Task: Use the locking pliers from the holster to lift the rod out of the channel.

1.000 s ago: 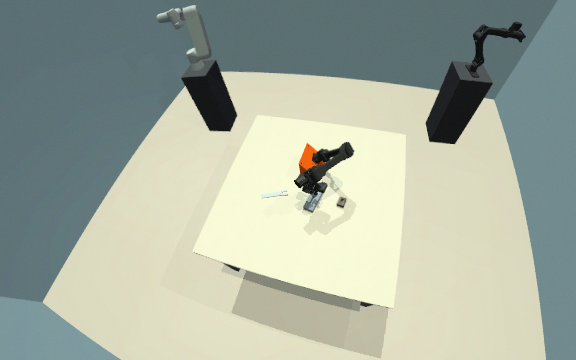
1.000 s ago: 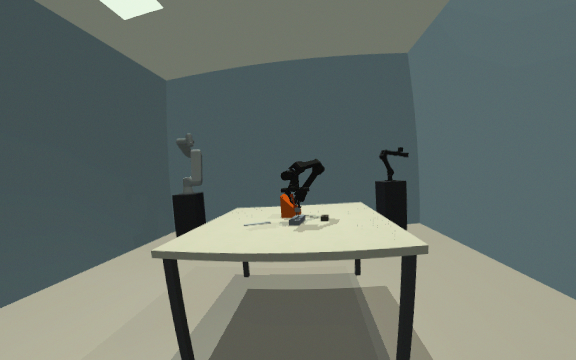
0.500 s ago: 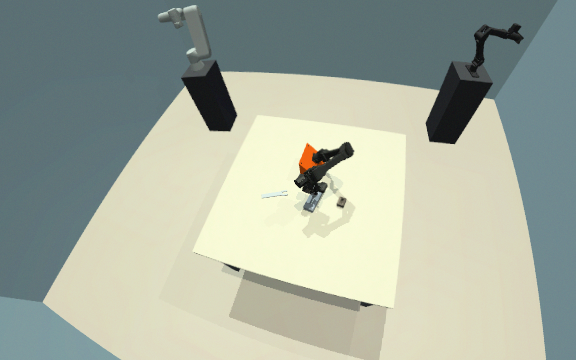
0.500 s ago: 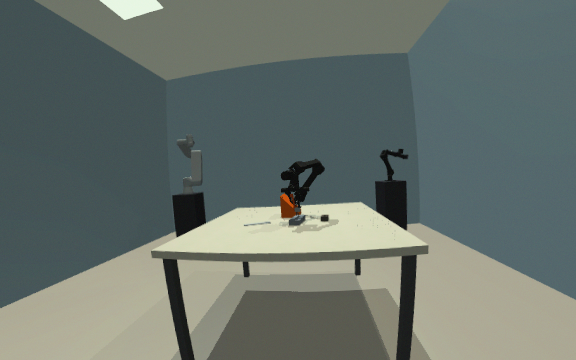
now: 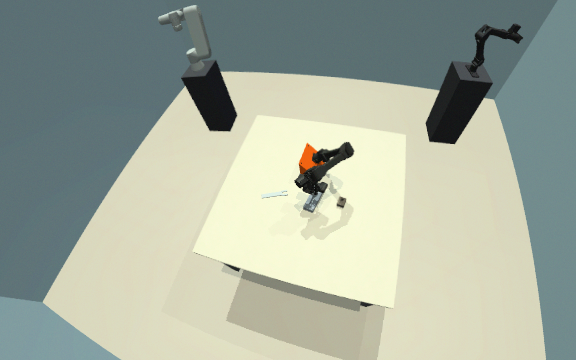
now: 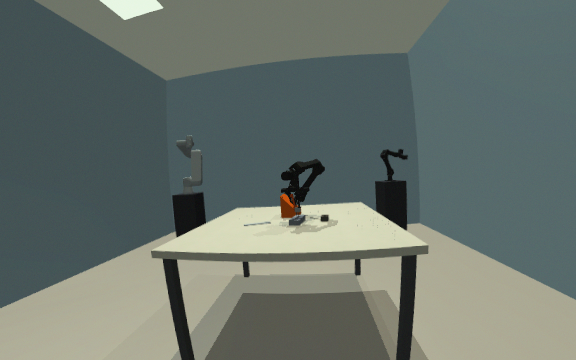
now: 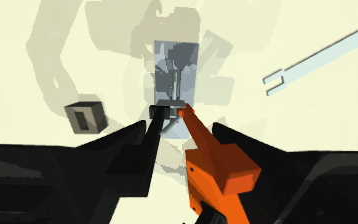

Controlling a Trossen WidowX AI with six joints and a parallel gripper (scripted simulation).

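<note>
At centre in the wrist view, the pincer (image 5: 313,188) (image 6: 296,201) (image 7: 179,125) appears to grasp the locking pliers (image 6: 298,211) (image 7: 196,131), whose jaws stand just below the rod (image 7: 175,86), lying lengthwise up the frame inside the channel block (image 5: 313,202) (image 6: 296,220) (image 7: 161,65).

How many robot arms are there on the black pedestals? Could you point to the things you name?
2: a pale arm (image 5: 199,32) (image 6: 196,166) on the left pedestal, a black arm (image 5: 480,47) (image 6: 386,162) on the right.

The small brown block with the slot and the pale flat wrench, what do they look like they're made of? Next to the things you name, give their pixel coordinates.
Small brown slotted block (image 5: 341,202) (image 6: 324,218) (image 7: 96,116): matte, perhaps wood or plastic; plain brown faces, no shine.

Pale flat open-ended wrench (image 5: 273,195) (image 6: 257,224) (image 7: 325,56): possibly bare metal, given its silvery-blue tint.
</note>
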